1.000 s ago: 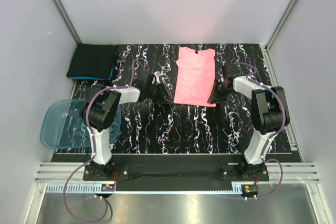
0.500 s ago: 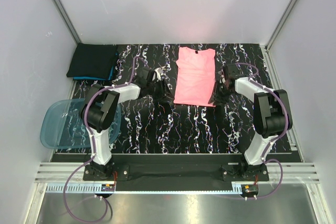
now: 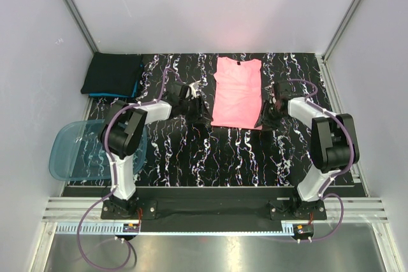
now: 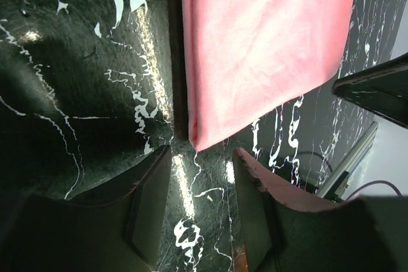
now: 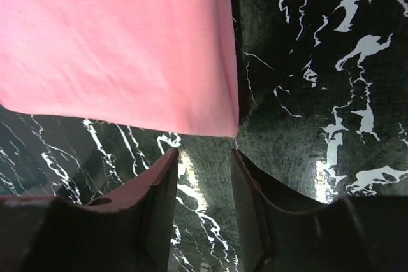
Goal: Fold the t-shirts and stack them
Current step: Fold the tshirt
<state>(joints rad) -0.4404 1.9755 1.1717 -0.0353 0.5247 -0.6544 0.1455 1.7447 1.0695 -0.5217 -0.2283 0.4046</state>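
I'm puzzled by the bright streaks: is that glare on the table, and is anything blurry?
Left wrist view: glare streaks on the glossy table beside the pink t-shirt, fingers dark and soft. Right wrist view: similar glare below the shirt's corner. Top view: even light, sharp.

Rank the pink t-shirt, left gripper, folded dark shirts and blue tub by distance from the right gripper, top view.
1. Pink t-shirt, just left of the right gripper.
2. Left gripper, across the shirt.
3. Folded dark shirts, far-left corner, and blue tub, near-left: too close to call.
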